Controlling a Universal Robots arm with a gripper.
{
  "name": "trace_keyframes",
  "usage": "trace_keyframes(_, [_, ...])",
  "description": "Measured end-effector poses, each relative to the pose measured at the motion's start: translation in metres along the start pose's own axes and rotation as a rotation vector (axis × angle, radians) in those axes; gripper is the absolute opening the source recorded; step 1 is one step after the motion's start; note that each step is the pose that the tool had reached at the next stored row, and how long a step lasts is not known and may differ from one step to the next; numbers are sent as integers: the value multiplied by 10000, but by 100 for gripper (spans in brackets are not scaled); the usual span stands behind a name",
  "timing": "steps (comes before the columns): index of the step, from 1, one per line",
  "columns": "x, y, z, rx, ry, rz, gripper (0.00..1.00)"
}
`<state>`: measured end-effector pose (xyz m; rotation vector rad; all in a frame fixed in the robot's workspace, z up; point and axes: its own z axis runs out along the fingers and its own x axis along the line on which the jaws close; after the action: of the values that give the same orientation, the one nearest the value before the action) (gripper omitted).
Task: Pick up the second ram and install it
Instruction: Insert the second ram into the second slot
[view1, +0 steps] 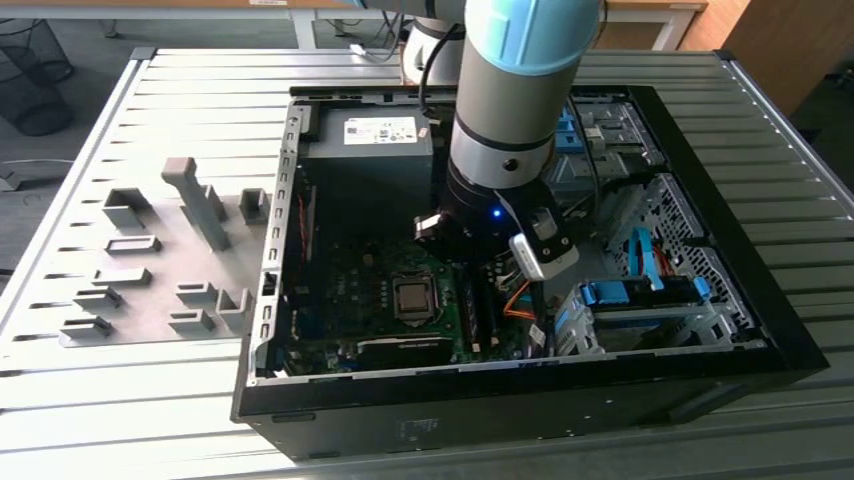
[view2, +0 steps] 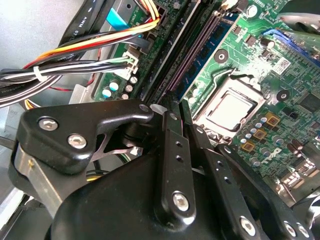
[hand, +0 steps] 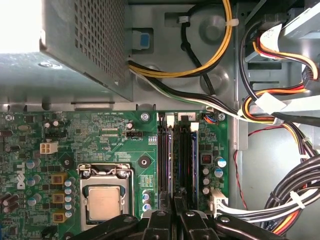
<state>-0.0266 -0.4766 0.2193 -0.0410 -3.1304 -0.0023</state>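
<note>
Standing by the ribbed grey metal counter (view1: 160, 400), I see an open black desktop computer case (view1: 534, 400) lying on its side. The grey and light-blue robot arm (view1: 514, 100) reaches down into the middle of it. Toward the exterior view's left, a group of grey plastic fixture blocks (view1: 200, 200) sits on a flat plate beside the case, well apart from the arm.

Inside the case is a green motherboard (hand: 100, 130) with a square silver processor socket (hand: 103, 200) framed in metal. A perforated grey power supply box (hand: 75, 40) sits next to the board. A bundle of yellow, black, orange and white cables (hand: 220, 50) loops from there around the side of the board.

Just beside the socket lies a bank of long black memory slots (hand: 182, 160). A long, narrow blue-green ram stick (hand: 169, 160) stands on edge in the slot nearest the socket. It shows as a blue strip in the second wrist view too (view2: 214, 47). I cannot tell whether this stick is the second ram. The slot next to it shows a bare row of contacts.

The black gripper (hand: 175, 197) hangs low over one end of that slot bank, and both wrist views show it (view2: 185, 125). Its jaws point straight down at the slots, close to the blue-green stick. The jaws stand almost closed, but I cannot tell whether they have hold of anything.
</note>
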Motion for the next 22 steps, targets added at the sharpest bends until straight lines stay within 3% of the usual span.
trace_keyframes(22, [-16,9,41,-21,41,-54,14])
